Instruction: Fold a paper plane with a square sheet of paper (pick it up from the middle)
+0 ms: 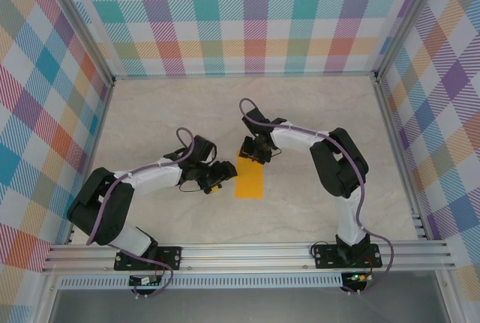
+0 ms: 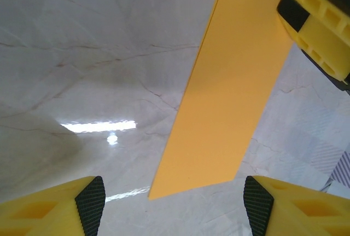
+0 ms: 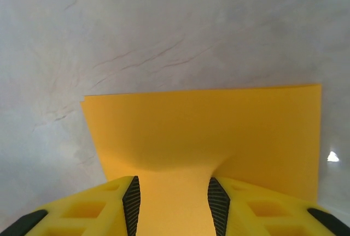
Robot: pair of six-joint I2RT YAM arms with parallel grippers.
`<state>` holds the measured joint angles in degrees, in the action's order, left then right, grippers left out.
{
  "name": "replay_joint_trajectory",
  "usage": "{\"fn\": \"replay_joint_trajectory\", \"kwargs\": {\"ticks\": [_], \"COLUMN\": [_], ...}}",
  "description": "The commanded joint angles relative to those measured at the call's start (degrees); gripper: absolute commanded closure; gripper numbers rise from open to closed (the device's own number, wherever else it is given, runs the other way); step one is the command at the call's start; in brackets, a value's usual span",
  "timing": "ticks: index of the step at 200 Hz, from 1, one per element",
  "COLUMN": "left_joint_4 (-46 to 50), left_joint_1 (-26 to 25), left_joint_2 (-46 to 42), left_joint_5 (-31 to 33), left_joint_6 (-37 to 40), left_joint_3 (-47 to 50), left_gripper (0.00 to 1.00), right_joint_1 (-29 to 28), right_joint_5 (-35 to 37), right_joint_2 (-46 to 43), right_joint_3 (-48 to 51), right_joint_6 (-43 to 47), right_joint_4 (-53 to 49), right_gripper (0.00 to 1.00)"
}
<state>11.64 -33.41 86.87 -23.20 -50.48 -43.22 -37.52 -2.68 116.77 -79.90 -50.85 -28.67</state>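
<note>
The square sheet of paper (image 1: 250, 179) lies on the table as a narrow orange-yellow rectangle, folded over. My right gripper (image 1: 253, 152) stands at the sheet's far end. In the right wrist view the right gripper (image 3: 174, 203) has its jaws part-way apart, fingertips down on the paper (image 3: 208, 132), which bows up between the pads. My left gripper (image 1: 223, 175) hovers just left of the sheet's near half. In the left wrist view the left gripper (image 2: 174, 203) is open with bare table between its pads, and the paper's (image 2: 229, 99) near corner lies just ahead. The right gripper's yellow fingers (image 2: 317, 22) show at the top right of that view.
The pale marble-patterned tabletop (image 1: 165, 113) is ringed by checked walls (image 1: 247, 16) with a metal frame. An aluminium rail (image 1: 247, 252) carrying both arm bases runs along the near edge.
</note>
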Motion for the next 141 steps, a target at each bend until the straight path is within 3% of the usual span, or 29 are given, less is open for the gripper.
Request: {"fn": "replay_joint_trajectory", "kwargs": {"ticks": [1,50,141], "left_joint_4": [-2.50,-0.65,12.02], "left_joint_1": [-1.73,-3.40,-7.30], "left_joint_2": [1.31,4.06,9.34], "left_joint_5": [-2.21,-2.27,2.38], "left_joint_6": [-2.51,-3.04,0.99], "left_joint_3": [-0.06,-2.20,-9.71], "left_gripper": [0.30,0.31,0.34], "right_joint_1": [1.20,1.66,2.54], "right_joint_5": [5.27,3.83,2.68], "right_joint_2": [0.85,1.92,2.72], "right_joint_3": [3.61,3.87,5.43], "right_joint_6": [-6.01,-6.11,-6.45], "right_joint_4": [-3.49,-3.44,-2.34], "right_gripper": [0.58,0.58,0.59]}}
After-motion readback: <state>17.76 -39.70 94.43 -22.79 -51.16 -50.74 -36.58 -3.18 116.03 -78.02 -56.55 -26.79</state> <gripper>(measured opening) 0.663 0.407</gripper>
